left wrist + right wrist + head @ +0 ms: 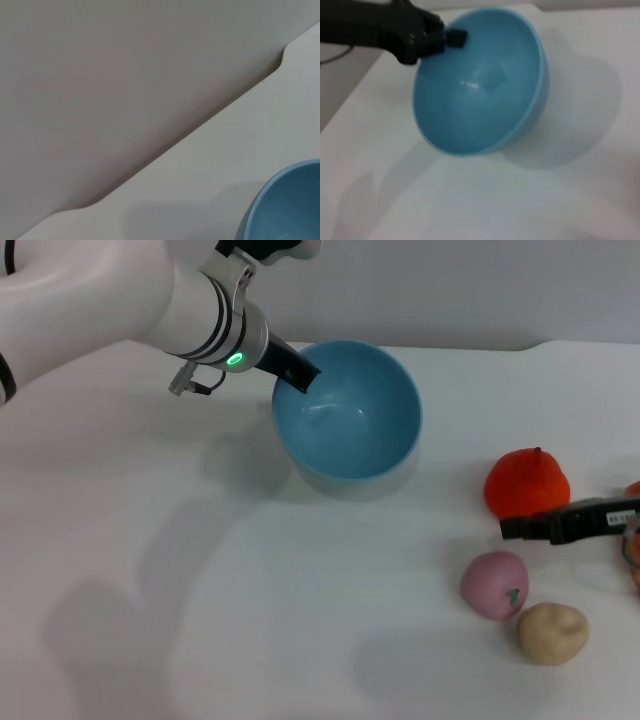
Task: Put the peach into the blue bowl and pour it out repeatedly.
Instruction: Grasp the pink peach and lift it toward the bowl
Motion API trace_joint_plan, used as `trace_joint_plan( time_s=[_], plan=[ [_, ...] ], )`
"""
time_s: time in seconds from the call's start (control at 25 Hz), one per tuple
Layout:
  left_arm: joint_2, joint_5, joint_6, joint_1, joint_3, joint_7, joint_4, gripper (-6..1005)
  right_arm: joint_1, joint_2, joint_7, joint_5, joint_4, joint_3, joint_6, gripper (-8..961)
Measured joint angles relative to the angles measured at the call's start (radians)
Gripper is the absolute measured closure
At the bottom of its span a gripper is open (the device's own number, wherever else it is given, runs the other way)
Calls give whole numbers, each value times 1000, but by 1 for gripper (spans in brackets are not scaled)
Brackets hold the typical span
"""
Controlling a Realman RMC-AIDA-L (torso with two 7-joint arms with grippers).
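The blue bowl (pixel 347 410) hangs tilted above the table, its opening turned toward the front right, and nothing lies inside it. My left gripper (pixel 300 373) is shut on the bowl's far left rim. The right wrist view shows the same left gripper (pixel 451 37) clamped over the rim of the bowl (pixel 480 85). In the left wrist view only a slice of the bowl (pixel 285 210) shows. The pink peach (pixel 493 584) rests on the table at the front right. My right gripper (pixel 515 528) hovers just behind and to the right of it.
An orange-red fruit (pixel 527 480) sits behind the right gripper. A beige potato (pixel 552 632) lies right beside the peach, toward the front. The table's far edge (pixel 190 132) runs behind the bowl.
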Motion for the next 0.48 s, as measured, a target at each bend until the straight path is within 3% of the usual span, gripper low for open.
trace_joint_plan(
  time_s=[0.48],
  plan=[
    [0,-3,-33,-6,45,0,0,1000,-16,-4,1,-13,49,-7,12,666]
  ],
)
